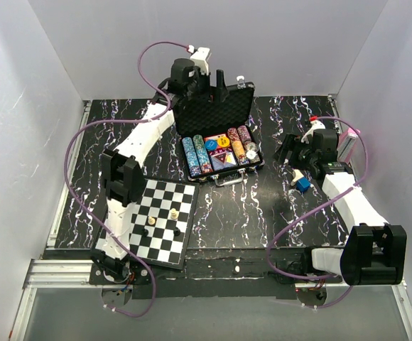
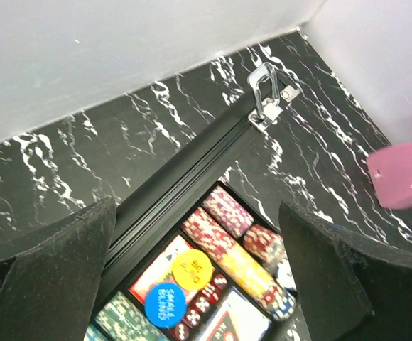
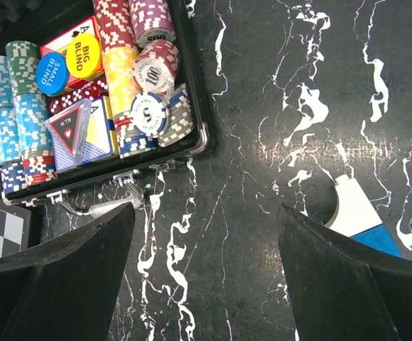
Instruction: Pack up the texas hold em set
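On the marbled table (image 1: pixel 248 206) the case (image 1: pixel 229 171) is seen filled; its lid (image 2: pixel 185 177) should be lowered by the spread, empty left gripper (image 2: pixel 195 209).

yellow btn (image 3: pixel 87 51) "BIG BLIND", blue btn (image 3: pixel 52 72) "SMALL BLIND", chip (image 3: pixel 158 77) "100"

The top external camera looks down from high behind the near edge, facing far, and takes in the whole table (image 1: pixel 248 206). The left wrist camera hangs close over the briefcase (image 1: pixel 219 114) lid (image 2: pixel 185 177), facing the far right corner. The right wrist camera looks down at a slant, close, at the briefcase's near right corner. All three views share the chip rows (image 3: pixel 128 64) and round buttons (image 3: pixel 85 51).
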